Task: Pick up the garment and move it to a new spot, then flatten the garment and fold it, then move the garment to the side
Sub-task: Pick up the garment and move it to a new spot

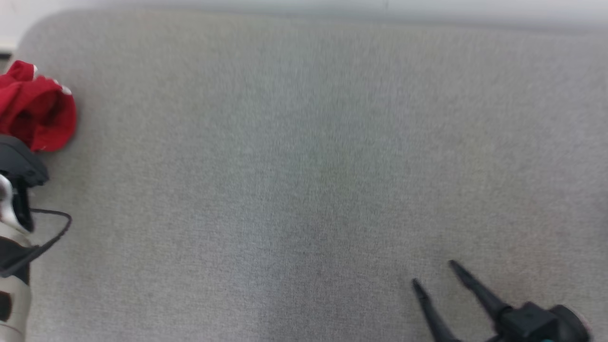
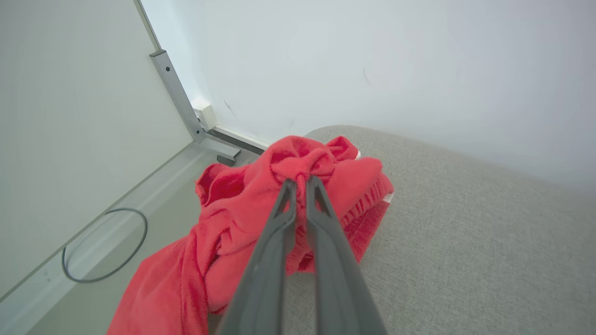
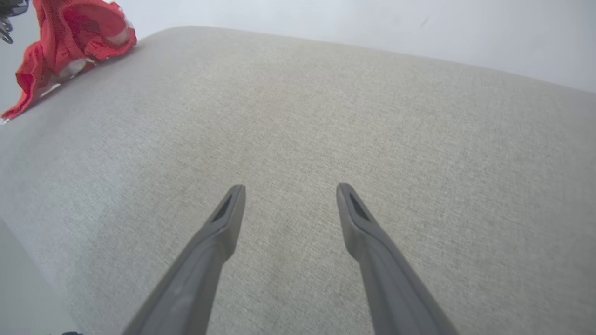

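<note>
The garment [image 1: 35,109] is a crumpled red cloth with small white trim, bunched at the far left edge of the grey padded surface [image 1: 304,166]. In the left wrist view my left gripper [image 2: 300,182] is shut on a fold at the top of the garment [image 2: 242,218], part of which hangs over the surface's edge. The garment [image 3: 70,37] also lies at the top left of the right wrist view. My right gripper [image 1: 432,273] stands open at the lower right, above bare fabric, far from the garment; its fingers [image 3: 228,209] are spread with nothing between them.
Pale walls close in behind and to the left of the surface. Beyond its left edge lies a pale floor with a metal frame post [image 2: 179,95] and a dark cable loop [image 2: 104,244]. My left arm's pale forearm [image 1: 12,266] rises along the left border.
</note>
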